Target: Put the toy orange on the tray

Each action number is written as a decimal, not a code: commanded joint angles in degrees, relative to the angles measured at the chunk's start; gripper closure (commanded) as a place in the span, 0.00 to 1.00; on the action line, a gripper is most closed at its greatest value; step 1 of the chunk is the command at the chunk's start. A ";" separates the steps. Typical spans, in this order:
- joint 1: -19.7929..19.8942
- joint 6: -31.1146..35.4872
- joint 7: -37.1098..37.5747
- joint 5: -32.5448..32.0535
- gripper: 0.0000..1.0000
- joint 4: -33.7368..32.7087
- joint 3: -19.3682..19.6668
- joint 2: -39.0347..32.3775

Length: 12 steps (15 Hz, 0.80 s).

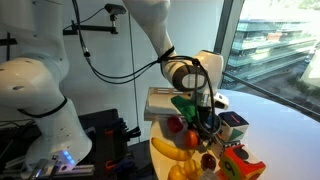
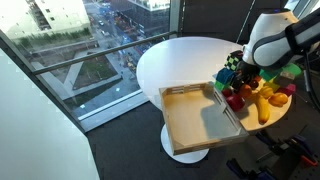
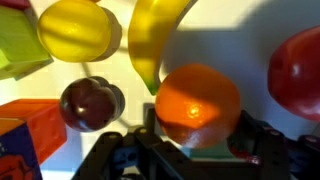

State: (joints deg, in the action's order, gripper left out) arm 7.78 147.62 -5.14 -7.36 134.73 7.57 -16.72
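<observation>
In the wrist view the toy orange sits between my gripper's fingers, which are still open. It rests low over the white table among other toy fruit. In both exterior views the gripper reaches down into the fruit pile, and the orange itself shows just below the fingers in one of them. The pale wooden tray lies empty on the round white table beside the pile; it also shows behind the gripper in an exterior view.
Close around the orange are a yellow banana, a lemon, a dark red plum, a red apple and an orange cube box. Colourful cube boxes stand by the pile. A window runs alongside the table.
</observation>
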 commanded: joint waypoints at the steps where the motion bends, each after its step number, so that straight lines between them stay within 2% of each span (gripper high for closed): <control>1: -0.36 -1.52 0.61 -0.01 0.47 -1.07 0.16 0.28; 12: -0.45 -7.67 0.53 1.23 0.47 -1.02 -0.45 6.50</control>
State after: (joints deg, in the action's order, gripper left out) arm 7.66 143.26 -5.10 -7.34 134.08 7.51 -13.12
